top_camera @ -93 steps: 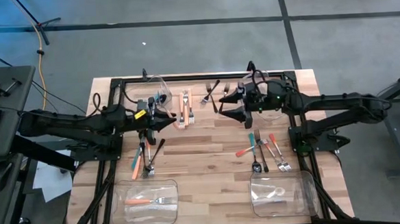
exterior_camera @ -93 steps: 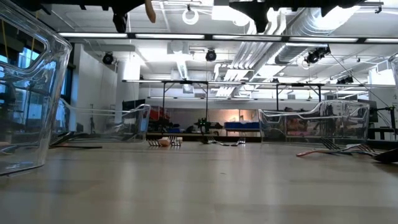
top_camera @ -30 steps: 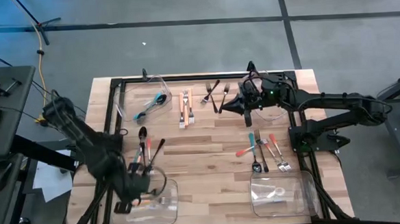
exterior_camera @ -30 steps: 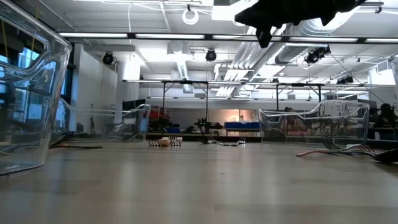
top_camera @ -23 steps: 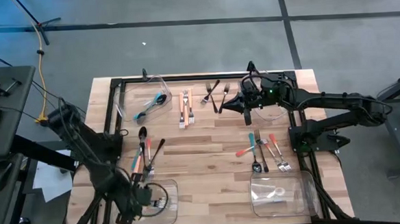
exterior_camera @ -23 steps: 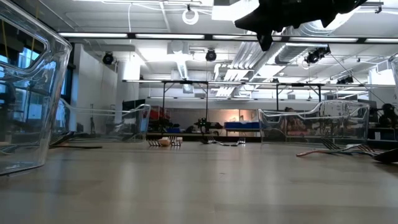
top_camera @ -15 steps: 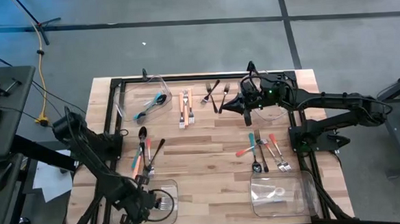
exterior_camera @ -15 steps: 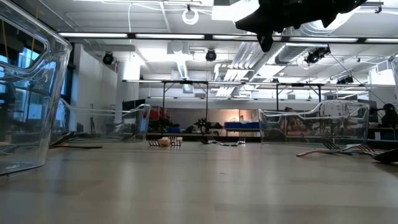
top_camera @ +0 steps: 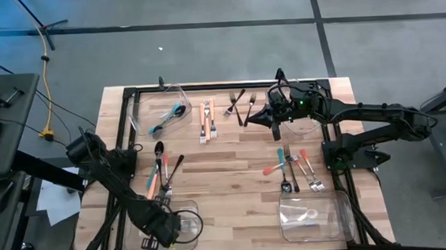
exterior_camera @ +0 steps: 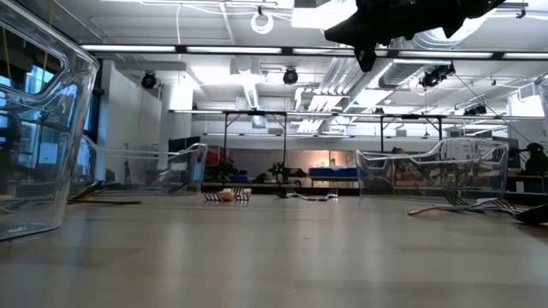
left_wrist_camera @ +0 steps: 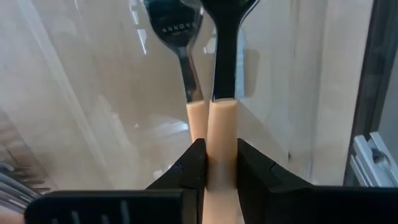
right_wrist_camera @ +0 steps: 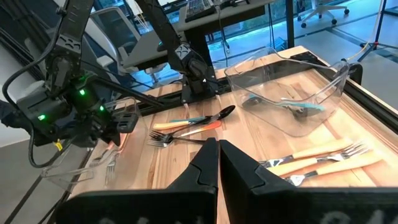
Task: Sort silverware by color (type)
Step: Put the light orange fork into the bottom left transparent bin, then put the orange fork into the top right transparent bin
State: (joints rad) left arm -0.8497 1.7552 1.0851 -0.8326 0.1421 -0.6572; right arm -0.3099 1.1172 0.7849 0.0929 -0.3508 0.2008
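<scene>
Clear bin (top_camera: 183, 211) wall beside left tool (left_wrist_camera: 214, 163) | grips orange-handled fork (left_wrist_camera: 222, 93) | right tool (right_wrist_camera: 219, 163) closed, idle

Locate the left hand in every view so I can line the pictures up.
High view: left hand at the table's front-left, over the clear bin.
Left wrist view: bottom centre, clamping an orange-handled utensil.
Right wrist view: left of centre, above the same bin.
Low view: not in it.
Shared landmark: that clear bin.
</scene>
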